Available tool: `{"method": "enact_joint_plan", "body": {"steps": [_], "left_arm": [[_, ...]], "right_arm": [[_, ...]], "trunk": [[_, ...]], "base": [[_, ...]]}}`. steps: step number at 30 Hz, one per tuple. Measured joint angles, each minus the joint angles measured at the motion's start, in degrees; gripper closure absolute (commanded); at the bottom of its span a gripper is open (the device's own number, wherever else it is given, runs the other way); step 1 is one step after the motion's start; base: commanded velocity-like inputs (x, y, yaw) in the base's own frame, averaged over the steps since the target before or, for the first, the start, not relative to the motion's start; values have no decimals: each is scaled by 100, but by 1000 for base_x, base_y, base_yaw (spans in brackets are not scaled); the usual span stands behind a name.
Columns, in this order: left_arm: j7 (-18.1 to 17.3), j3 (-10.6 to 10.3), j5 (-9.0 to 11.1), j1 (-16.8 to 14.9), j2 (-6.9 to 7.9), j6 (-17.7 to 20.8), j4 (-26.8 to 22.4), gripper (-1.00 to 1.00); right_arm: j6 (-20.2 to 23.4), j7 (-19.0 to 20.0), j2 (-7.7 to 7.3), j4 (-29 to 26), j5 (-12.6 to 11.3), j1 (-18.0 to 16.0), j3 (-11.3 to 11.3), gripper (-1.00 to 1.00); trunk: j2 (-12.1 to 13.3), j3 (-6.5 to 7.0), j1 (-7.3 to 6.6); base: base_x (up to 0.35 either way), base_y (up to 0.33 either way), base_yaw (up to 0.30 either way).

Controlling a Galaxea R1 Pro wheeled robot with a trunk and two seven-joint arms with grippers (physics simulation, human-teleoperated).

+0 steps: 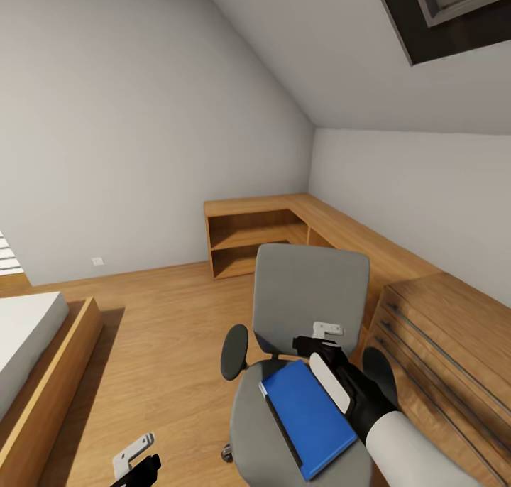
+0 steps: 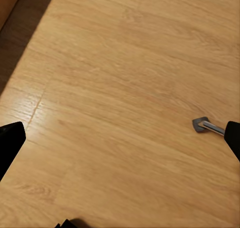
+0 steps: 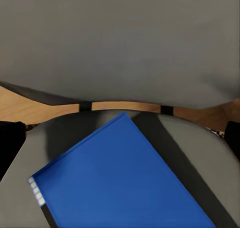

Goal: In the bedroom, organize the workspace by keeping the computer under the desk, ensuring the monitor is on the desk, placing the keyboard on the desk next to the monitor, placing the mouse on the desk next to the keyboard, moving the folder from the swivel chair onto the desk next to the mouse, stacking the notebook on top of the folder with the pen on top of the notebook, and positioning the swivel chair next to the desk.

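The swivel chair stands just in front of me, grey seat and back with black armrests. On its seat lies the bright blue folder, flat, with one corner toward the backrest. My right gripper hovers open over the folder's far end, close to the backrest, with nothing between its fingers. My left gripper hangs low at the chair's left over the wood floor, open and empty.
A wooden drawer chest stands close on the chair's right. A low wooden shelf unit runs along the far corner. A bed with a wooden frame is at left. A chrome chair leg tip lies near the left gripper.
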Motion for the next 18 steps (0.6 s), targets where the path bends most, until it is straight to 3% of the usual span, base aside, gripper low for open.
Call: {"method": "enact_joint_plan", "body": {"steps": [18], "left_arm": [[0, 1, -1, 0, 0, 0, 3, -100]], "right_arm": [[-2, -5, -1, 0, -8, 0, -2, -100]], "trunk": [[-722, -323, 396]], "base": [[0, 0, 0]]}}
